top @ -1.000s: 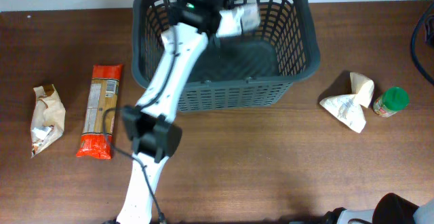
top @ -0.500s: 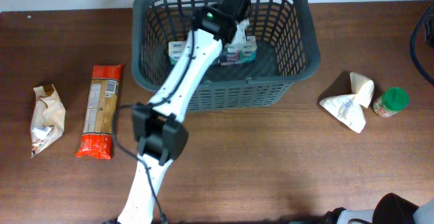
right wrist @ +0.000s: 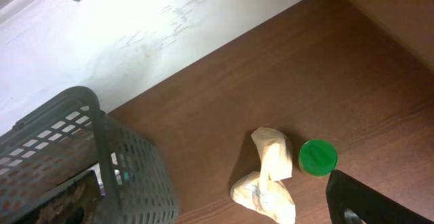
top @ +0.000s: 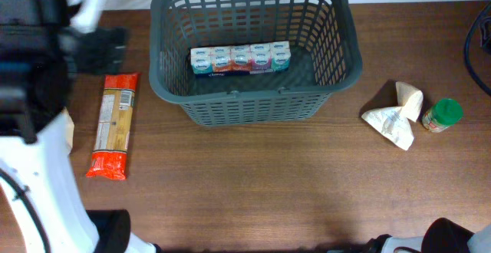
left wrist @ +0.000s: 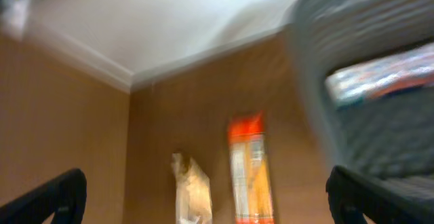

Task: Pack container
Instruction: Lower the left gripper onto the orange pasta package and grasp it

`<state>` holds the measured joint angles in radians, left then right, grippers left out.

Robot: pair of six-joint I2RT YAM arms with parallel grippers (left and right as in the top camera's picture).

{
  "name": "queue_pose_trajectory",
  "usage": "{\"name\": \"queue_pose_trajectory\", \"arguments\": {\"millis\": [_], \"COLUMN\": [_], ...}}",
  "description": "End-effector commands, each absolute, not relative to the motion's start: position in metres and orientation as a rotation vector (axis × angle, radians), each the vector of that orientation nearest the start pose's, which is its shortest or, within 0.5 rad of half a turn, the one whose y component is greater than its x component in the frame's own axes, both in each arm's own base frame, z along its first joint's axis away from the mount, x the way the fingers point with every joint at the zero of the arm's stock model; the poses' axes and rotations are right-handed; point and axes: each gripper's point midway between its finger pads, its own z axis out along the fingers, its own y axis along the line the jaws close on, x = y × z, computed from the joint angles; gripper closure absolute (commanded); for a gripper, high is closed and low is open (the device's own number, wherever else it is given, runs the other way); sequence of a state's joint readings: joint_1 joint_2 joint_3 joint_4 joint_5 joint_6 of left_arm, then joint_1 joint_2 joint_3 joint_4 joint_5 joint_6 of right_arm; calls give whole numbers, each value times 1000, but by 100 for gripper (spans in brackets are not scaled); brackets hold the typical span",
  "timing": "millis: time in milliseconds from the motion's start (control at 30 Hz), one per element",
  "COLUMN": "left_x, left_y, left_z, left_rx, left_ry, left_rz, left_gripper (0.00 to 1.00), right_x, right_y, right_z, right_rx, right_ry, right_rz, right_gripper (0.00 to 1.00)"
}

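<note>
At the far left the crumpled brown bag (left wrist: pixel 192 190) lies near the table edge, and just right of it is the orange packet (top: pixel 113 126), flat, with its long axis running from the near edge toward the wall. The left gripper (left wrist: pixel 217 200) is high above these two with its fingers wide apart, and in its wrist view the packet sits between them, so I judge a close across the narrow width is possible. The container (top: pixel 253 109) stands just right of the packet, with a row of small cartons (top: pixel 240 59) inside. Further right are the paper bag (top: pixel 395 116) and green-lidded jar (top: pixel 443 115). Both fingers of the right gripper (right wrist: pixel 366 202) show, wide apart, so it is open. The left arm is nearer to the packet.
</note>
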<state>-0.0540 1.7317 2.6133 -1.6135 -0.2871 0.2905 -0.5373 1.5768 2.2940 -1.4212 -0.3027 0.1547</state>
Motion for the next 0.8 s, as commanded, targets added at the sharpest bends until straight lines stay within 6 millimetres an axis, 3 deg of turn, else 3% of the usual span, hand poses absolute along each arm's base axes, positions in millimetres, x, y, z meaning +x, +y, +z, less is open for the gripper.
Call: {"name": "queue_pose_trajectory", "arguments": {"millis": [0,167,267,367,500,533,767], "left_x": [355,347,345,341,349,351,371], "left_y": [98,142,155,155,152,145,144], "left_z": [376,294,229,174,115,82,31], "left_rx": [-249,-454,-429,-439,-271,-167,-114], "left_ry": [2533,2761,2916,3033,3126,3203,3241], "left_rz": [360,183,84,0,-36,-78,-45], "left_gripper": [0,1,1,1,1,1,0], "right_x": [325,325,325,325,325,325,325], "right_y": [-138,-138,-138,-138,-138,-138,-138], "right_z": [430,430,430,430,430,430,430], "right_rx": [621,622,621,621,622,621,622], "right_ry": [2152,2152,2152,2152,2152,2152,2152], "right_rz": [124,124,124,124,124,124,124], "right_gripper": [1,1,1,1,1,2,1]}}
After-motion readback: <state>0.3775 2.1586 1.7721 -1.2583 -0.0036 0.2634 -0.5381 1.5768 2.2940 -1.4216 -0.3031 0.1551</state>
